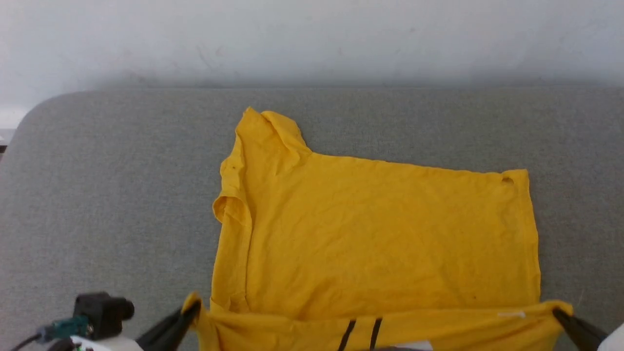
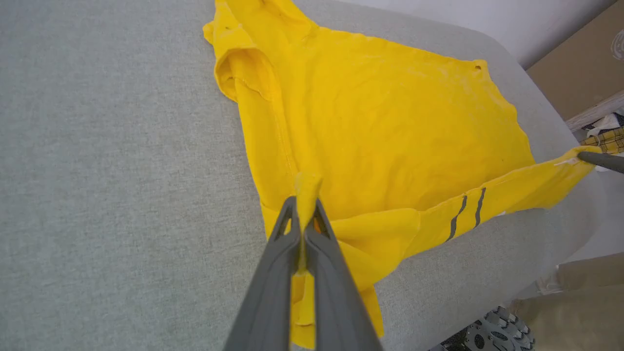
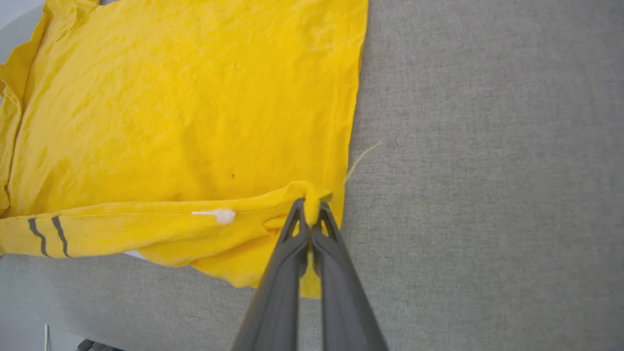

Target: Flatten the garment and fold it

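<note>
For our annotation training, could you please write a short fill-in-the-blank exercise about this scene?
The left gripper is shut on the ____ garment.
Its held near edge bears ____ thin black stripes.
The right gripper is ____ on the garment's other corner.
Missing words: yellow; two; shut.

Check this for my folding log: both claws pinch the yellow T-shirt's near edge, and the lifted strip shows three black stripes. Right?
Wrong on the count: the head view shows two black stripes, not three. The left claw and right claw do pinch the T-shirt at its near edge.
</note>
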Controlling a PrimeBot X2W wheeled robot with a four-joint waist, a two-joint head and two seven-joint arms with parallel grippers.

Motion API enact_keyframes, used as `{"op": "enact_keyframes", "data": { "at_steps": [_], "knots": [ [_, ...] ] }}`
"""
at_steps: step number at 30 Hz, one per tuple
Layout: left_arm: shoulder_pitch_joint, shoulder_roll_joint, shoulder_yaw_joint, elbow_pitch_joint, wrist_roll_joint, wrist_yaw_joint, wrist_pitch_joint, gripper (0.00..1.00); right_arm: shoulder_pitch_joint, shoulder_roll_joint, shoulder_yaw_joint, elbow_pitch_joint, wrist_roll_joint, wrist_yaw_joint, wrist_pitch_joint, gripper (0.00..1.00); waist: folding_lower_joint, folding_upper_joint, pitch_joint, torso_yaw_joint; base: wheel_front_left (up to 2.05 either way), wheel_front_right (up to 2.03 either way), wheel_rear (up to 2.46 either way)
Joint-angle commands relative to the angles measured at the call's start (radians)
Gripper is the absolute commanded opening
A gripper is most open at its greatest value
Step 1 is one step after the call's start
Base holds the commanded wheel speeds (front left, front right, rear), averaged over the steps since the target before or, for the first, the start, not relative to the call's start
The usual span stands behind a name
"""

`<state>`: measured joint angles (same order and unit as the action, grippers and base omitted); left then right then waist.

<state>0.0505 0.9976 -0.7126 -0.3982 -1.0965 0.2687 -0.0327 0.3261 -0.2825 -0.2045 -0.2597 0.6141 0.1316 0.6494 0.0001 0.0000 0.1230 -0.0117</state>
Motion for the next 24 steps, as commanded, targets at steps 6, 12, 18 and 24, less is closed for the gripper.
{"op": "enact_keyframes", "data": {
  "at_steps": [6,12,18,24],
  "knots": [
    [-0.132,-0.003,0.04,0.012,0.083,-0.015,-0.021,0.0,-0.119,-0.021,0.004,0.012,-0.023,-0.001,-0.062,0.0,-0.0001,0.0,0.112,-0.023,0.0,0.0,0.0],
    [-0.259,-0.037,0.059,0.065,0.153,-0.044,-0.037,0.0,-0.223,-0.049,0.023,0.053,-0.049,-0.001,-0.098,0.0,-0.0001,0.0,0.187,-0.036,0.0,0.0,0.0],
    [-0.317,-0.099,0.051,0.156,0.165,-0.077,-0.057,0.0,-0.301,-0.058,0.077,0.113,-0.058,-0.001,-0.11,0.0,-0.0001,0.0,0.232,-0.051,0.0,0.0,0.0],
    [-0.329,-0.144,0.04,0.253,0.167,-0.092,-0.085,0.0,-0.337,-0.065,0.11,0.166,-0.06,-0.001,-0.125,0.0,-0.0001,0.0,0.257,-0.055,0.0,0.0,0.0]
  ]
}}
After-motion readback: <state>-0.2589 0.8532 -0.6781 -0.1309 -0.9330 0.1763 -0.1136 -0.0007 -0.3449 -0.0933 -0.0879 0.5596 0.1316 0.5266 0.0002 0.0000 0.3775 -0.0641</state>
